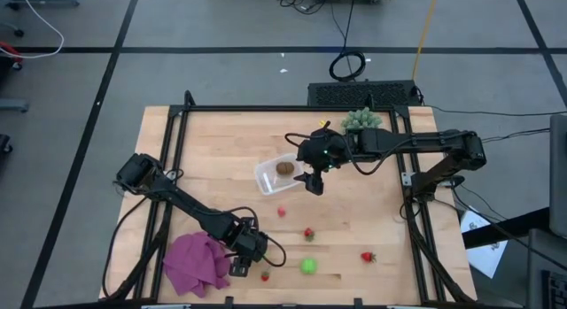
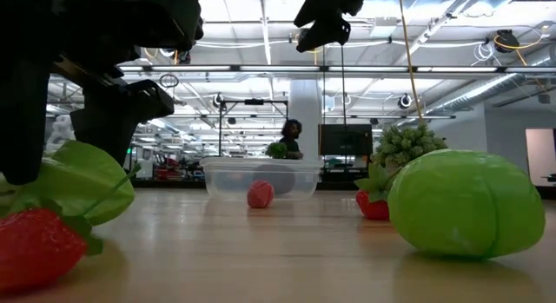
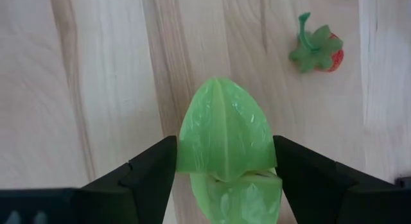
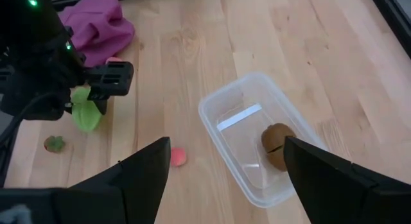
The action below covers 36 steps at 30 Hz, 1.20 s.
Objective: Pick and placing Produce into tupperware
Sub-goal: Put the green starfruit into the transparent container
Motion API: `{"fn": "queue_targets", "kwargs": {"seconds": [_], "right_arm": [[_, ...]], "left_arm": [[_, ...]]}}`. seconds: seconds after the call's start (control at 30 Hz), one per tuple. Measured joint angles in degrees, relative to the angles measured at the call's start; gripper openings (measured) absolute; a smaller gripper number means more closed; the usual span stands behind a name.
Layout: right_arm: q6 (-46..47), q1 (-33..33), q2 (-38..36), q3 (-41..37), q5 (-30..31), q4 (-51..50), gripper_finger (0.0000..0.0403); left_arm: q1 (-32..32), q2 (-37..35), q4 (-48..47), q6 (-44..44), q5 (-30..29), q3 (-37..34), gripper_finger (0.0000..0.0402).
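My left gripper [image 1: 241, 258] stands near the table's near edge beside the purple cloth [image 1: 197, 263] and is shut on a ridged bright green piece [image 3: 221, 115]. My right gripper [image 4: 227, 144] hangs open above the clear tupperware [image 1: 268, 178], just to its right. The brown oval [image 4: 277, 147] lies on the tupperware's floor. On the table lie a pink piece [image 1: 282, 212], two strawberries [image 1: 308, 233] [image 1: 367, 256], a round green piece [image 1: 307, 266] and a small red piece [image 1: 264, 276]. My left gripper pinches the ridged green piece between its two fingers [image 3: 154, 176], one on each side of its wider end [image 3: 257, 163]. The fingers come from above, pointing down. The piece's pointed end [image 3: 218, 86] sticks out past the fingertips; I cannot tell whether it touches the table.
The spiky pale-green plant [image 1: 363, 120] stands at the far right of the table, behind the right arm. The purple cloth lies bunched at the near left corner. A dark frame [image 1: 266, 108] runs along the table's edges. A person [image 2: 291, 134] shows far back in the room.
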Motion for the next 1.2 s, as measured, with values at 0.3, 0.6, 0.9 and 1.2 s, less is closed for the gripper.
{"fn": "queue_targets", "kwargs": {"seconds": [0.3, 0.6, 0.9, 1.2], "right_arm": [[0.0, 0.0, 0.0, 0.0, 0.0, 0.0, 0.0293], [0.0, 0.0, 0.0, 0.0, 0.0, 0.0, 0.0293], [0.0, 0.0, 0.0, 0.0, 0.0, 0.9, 0.0293], [0.0, 0.0, 0.0, 0.0, 0.0, 2.1, 0.0293]], "left_arm": [[0.0, 0.0, 0.0, -0.1, -1.1, 0.0, 0.0245], [0.0, -0.1, 0.3, -0.9, -1.1, 0.0, 0.0205], [0.0, -0.1, 0.2, -1.3, -2.5, 0.0, 0.0223], [1.3, -0.3, -0.3, -1.1, -2.6, 0.0, 0.0220]]}}
